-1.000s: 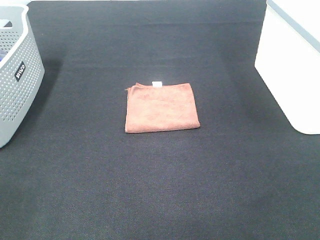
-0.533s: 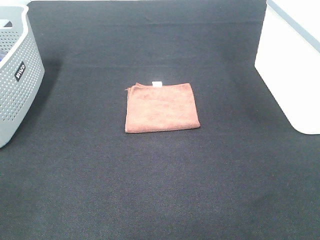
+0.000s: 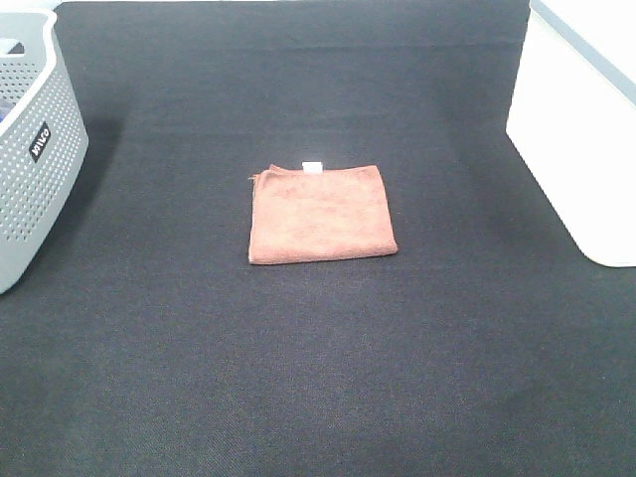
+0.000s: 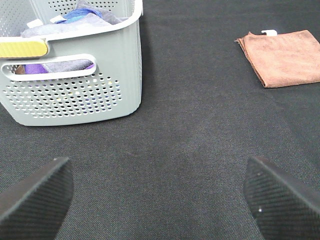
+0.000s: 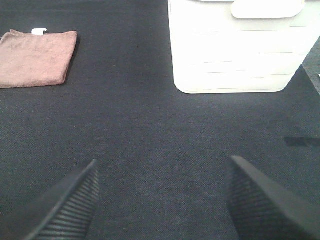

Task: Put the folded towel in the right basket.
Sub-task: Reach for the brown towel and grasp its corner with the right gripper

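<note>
A folded brown towel (image 3: 320, 214) with a small white tag lies flat in the middle of the black table. It also shows in the left wrist view (image 4: 282, 57) and the right wrist view (image 5: 36, 58). The white right basket (image 3: 581, 119) stands at the table's right edge and shows in the right wrist view (image 5: 235, 50). My left gripper (image 4: 160, 197) is open and empty, well short of the towel. My right gripper (image 5: 162, 200) is open and empty, in front of the white basket. Neither arm shows in the exterior high view.
A grey perforated basket (image 3: 35, 149) stands at the table's left edge. In the left wrist view this basket (image 4: 75, 90) holds several cloths. The black cloth table top (image 3: 318, 378) runs all around the towel.
</note>
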